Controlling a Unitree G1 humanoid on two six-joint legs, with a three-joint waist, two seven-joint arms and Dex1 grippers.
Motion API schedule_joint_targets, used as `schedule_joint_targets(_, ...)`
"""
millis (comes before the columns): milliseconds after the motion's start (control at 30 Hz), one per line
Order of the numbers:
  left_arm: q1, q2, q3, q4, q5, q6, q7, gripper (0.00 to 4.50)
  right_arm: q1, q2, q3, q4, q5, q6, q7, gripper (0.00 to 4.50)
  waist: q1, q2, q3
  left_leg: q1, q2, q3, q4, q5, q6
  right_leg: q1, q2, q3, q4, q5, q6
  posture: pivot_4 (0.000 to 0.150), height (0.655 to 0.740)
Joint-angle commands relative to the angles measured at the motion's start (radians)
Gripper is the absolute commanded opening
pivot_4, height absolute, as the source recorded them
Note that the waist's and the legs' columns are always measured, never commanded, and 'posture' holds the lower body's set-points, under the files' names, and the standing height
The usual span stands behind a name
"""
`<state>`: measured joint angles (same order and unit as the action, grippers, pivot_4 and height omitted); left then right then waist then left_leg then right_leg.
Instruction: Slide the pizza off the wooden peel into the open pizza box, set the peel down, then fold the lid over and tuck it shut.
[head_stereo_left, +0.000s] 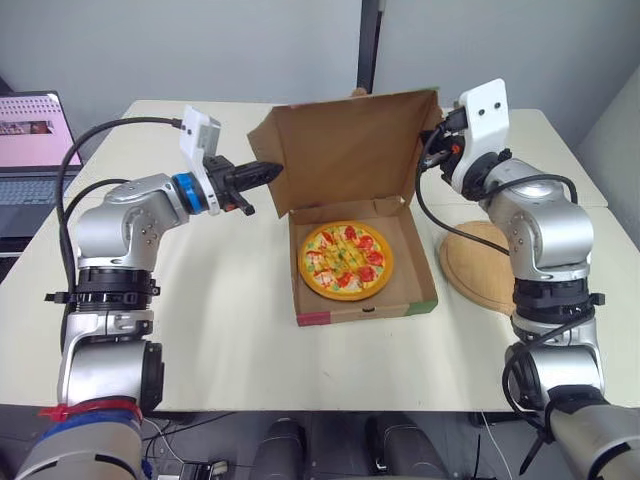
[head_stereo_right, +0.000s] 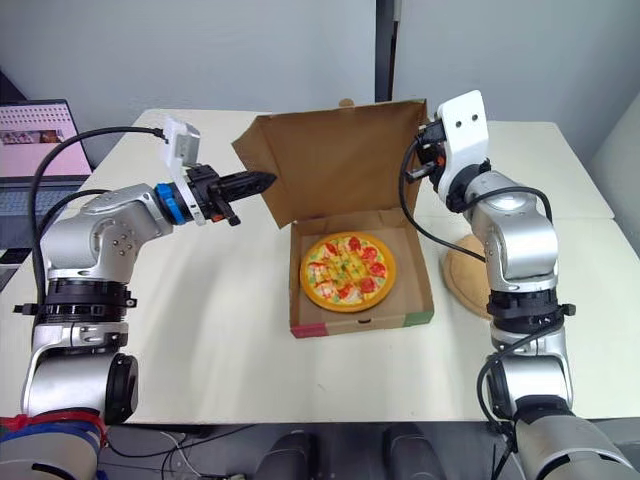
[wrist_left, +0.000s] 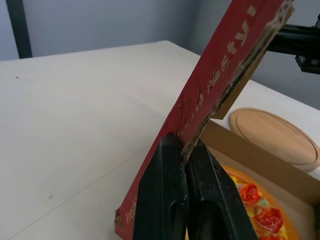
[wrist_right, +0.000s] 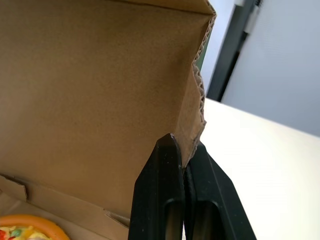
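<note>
Over the table (head_stereo_left: 200, 320), grips the pizza box (head_stereo_left: 365, 310) by its raised lid (head_stereo_left: 350, 150), with peel (head_stereo_left: 480, 270) laid beside and pizza (head_stereo_left: 345, 260) already inside. Pinches each side edge with left gripper (wrist_left: 185, 145) and right gripper (wrist_right: 184, 147), both closed flat on cardboard. Risks tearing or skewing it if lowered unevenly.

Pizza (head_stereo_left: 346, 260) in box (head_stereo_left: 414, 272), peel (head_stereo_left: 472, 263) right of box

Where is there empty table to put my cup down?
The widest bare table lies between the pizza box and the near edge. More lies left of the box, out to the table's left edge. It's crowded right of the box, where the peel lies, and around the lid, pinched by the left gripper and right gripper.
</note>
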<state>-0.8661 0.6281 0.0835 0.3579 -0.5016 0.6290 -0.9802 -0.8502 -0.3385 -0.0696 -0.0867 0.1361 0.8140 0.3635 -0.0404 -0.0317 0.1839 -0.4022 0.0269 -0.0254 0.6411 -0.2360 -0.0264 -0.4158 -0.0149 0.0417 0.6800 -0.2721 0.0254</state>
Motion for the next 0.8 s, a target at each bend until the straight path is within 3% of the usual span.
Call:
schedule_joint_targets(33,-0.026,-0.009,-0.009,-0.016,0.011,-0.046,-0.044,0.0,-0.004,0.001,-0.003,-0.061,0.031,-0.008,0.008,0.05,0.0,0.0,0.0,0.0,0.0,0.0,0.0,0.0,0.0,0.0,0.0,0.0,0.0,0.0,0.0,0.15,0.7316)
schedule_joint_targets(67,-0.027,-0.011,-0.008,-0.009,0.018,-0.054,-0.046,0.0,0.002,-0.004,-0.015,-0.06,0.035,-0.001,0.008,0.05,0.0,0.0,0.0,0.0,0.0,0.0,0.0,0.0,0.0,0.0,0.0,0.0,0.0,0.0,0.0,0.15,0.7316)
schedule_joint_targets(167,-0.034,-0.019,-0.002,0.01,0.033,-0.079,-0.045,0.0,0.028,-0.038,-0.041,-0.074,0.045,0.015,0.024,0.68,0.005,0.0,0.0,0.0,0.0,0.0,0.0,0.0,0.0,0.0,0.0,0.0,0.0,0.0,0.0,0.15,0.7316)
schedule_joint_targets(400,-0.038,-0.038,0.012,0.031,0.056,-0.12,-0.03,0.0,0.153,-0.12,-0.097,-0.248,0.168,0.14,0.094,3.09,0.009,0.0,0.0,-0.001,0.0,0.0,0.0,0.0,0.0,0.0,0.0,0.0,-0.001,0.0,0.0,0.15,0.7316)
schedule_joint_targets(567,-0.041,-0.045,0.02,0.037,0.06,-0.134,-0.022,0.0,0.391,-0.274,-0.107,-0.331,0.179,0.089,0.189,3.09,0.012,0.0,0.0,-0.001,-0.001,-0.001,0.001,0.0,0.0,0.002,0.0,0.0,-0.002,0.0,0.0,0.15,0.7316)
schedule_joint_targets(667,-0.043,-0.043,0.018,0.045,0.067,-0.147,-0.025,0.0,0.494,-0.336,-0.047,-0.286,0.092,-0.041,0.181,2.49,0.01,-0.001,0.0,0.0,-0.001,0.0,0.001,0.0,0.0,0.002,0.0,0.0,-0.003,0.0,0.001,0.15,0.7316)
schedule_joint_targets(800,-0.056,-0.044,0.019,0.066,0.072,-0.163,-0.027,0.0,0.578,-0.378,0.051,-0.25,0.021,-0.167,0.218,1.06,-0.001,-0.001,0.0,0.001,0.0,0.001,0.002,0.0,0.0,0.002,0.002,0.002,-0.002,-0.002,0.003,0.15,0.7316)
